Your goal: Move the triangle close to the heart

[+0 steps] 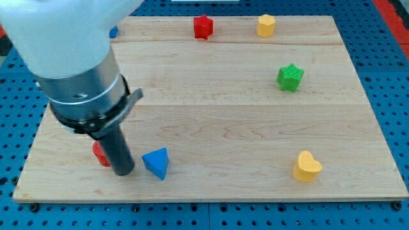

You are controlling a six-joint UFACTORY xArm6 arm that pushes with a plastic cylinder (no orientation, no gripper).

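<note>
A blue triangle block [156, 163] lies near the view's bottom, left of centre. A yellow heart block [307, 166] lies near the bottom right, far to the right of the triangle. My tip [123, 172] rests on the board just left of the blue triangle, with a small gap between them. The rod and the arm's wide body above it hide part of the board's left side.
A red block [100, 154], partly hidden, sits just left of the rod. A red block [203, 27] and a yellow block [266, 25] lie at the view's top. A green star [289, 77] lies at the right. A blue block [114, 31] peeks out at the top left.
</note>
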